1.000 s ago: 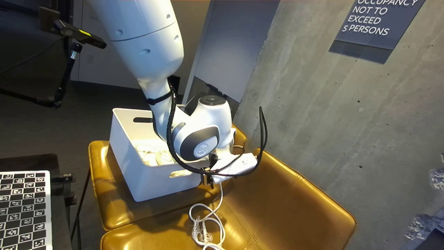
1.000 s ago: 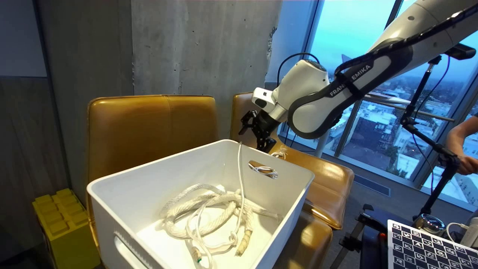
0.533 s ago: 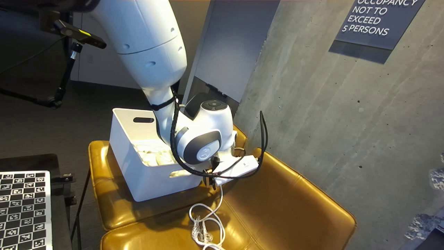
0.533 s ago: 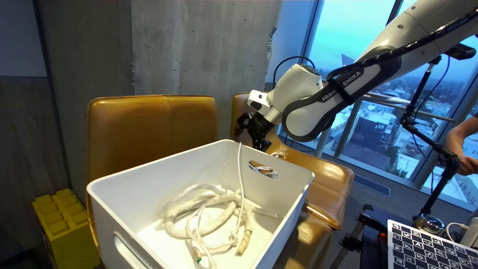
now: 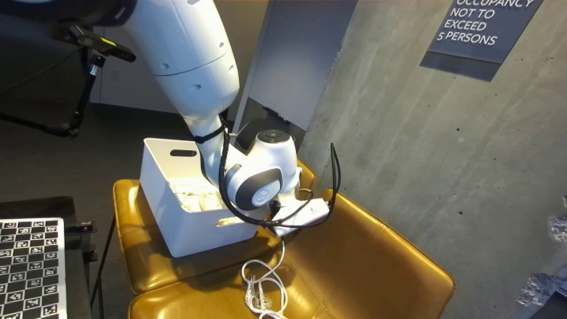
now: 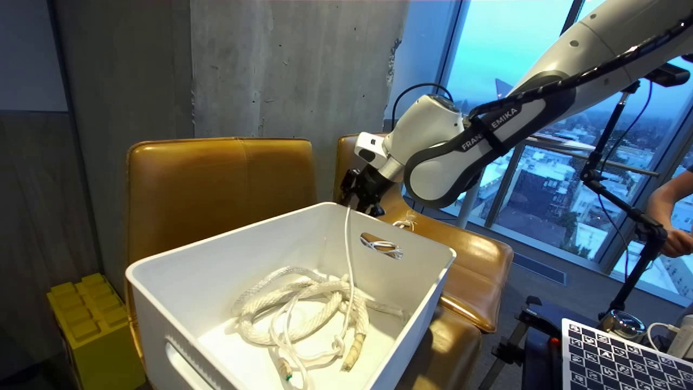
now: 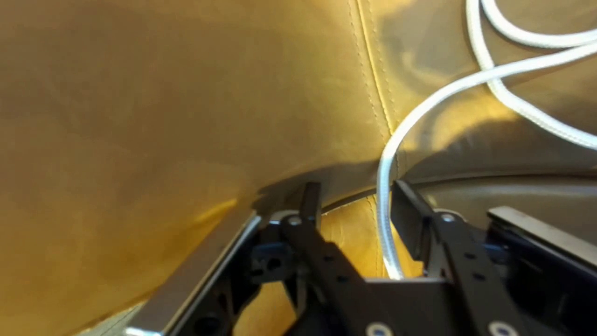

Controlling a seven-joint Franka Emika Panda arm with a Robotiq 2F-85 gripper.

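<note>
In wrist view, gripper is being held w/ fingers apart; white cord is being straddled, nr 3 o'clock finger, contact unclear. More cord is being seen looped twd 2 o'clock on tan chair. In an exterior view, white bin w/ coiled rope is being seen at gripper's 7 o'clock, concrete wall abt 11.

There is 1 robot arm with 1 gripper that has 2 fingers; 2 brown chairs; 1 white bin with 2 handle holes; 1 thin white cord and 1 thick rope, maybe more, because they lie tangled and are hard to count; 1 yellow box; 1 wall sign; 1 checkered board in each exterior view; 1 person, seen only in part.
</note>
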